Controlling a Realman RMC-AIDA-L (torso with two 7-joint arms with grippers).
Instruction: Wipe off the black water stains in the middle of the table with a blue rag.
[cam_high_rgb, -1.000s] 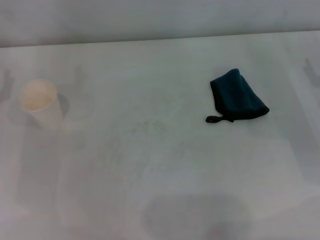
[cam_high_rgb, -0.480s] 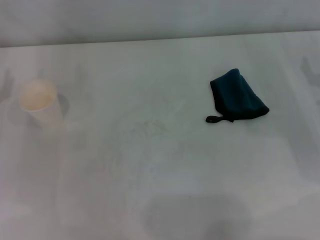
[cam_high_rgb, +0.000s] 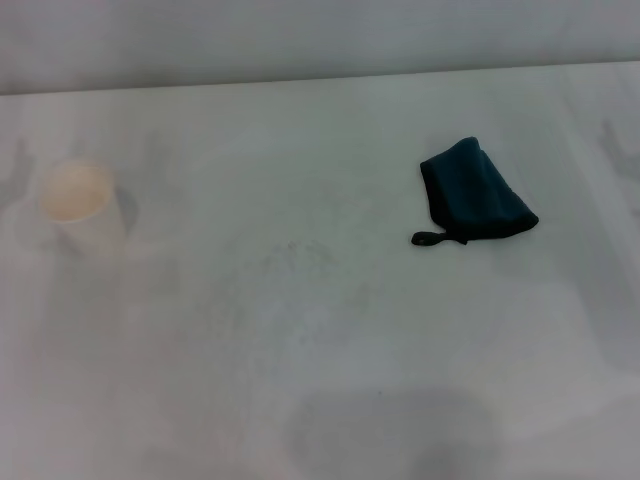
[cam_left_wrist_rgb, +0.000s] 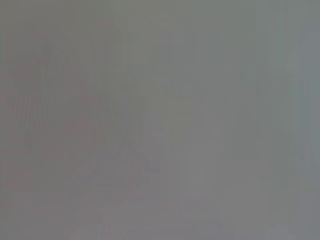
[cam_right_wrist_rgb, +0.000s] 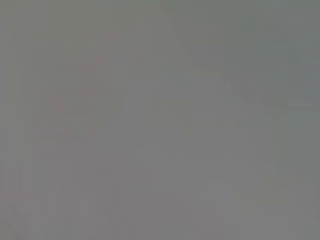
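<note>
Head view, left to right. At the left edge, mid-height, a pale cream paper cup (cam_high_rgb: 76, 204) stands upright on the wide white matte counter (cam_high_rgb: 300, 140), mouth open to the camera, a soft shadow just beside it.

Centre of the frame: only faint grey specks and smudges (cam_high_rgb: 300, 262) on the counter surface – no distinct black blob can be made out there, so the black water stains can't be confirmed beyond that light speckling. Lower centre, a broad dim grey shadow patch (cam_high_rgb: 390, 430) lies across the counter near the bottom edge.

Right of centre, upper half: the dark teal-blue folded cloth rag (cam_high_rgb: 473, 193) lies flat on the counter, roughly triangular, narrow end toward the top, wide end toward the lower right. Black edging runs along its left side, and a small black loop tag (cam_high_rgb: 428, 238) sticks out at its lower-left corner, touching the counter. The rag sits well apart from the cup and off to the right of the speckled area – nothing touches it.

Along the top of the frame the counter's far edge meets a plain grey wall (cam_high_rgb: 320, 35).

Left wrist and right wrist views: uniform grey, nothing readable. Neither gripper appears in any view, so whether each is released or clenched can't be told.
</note>
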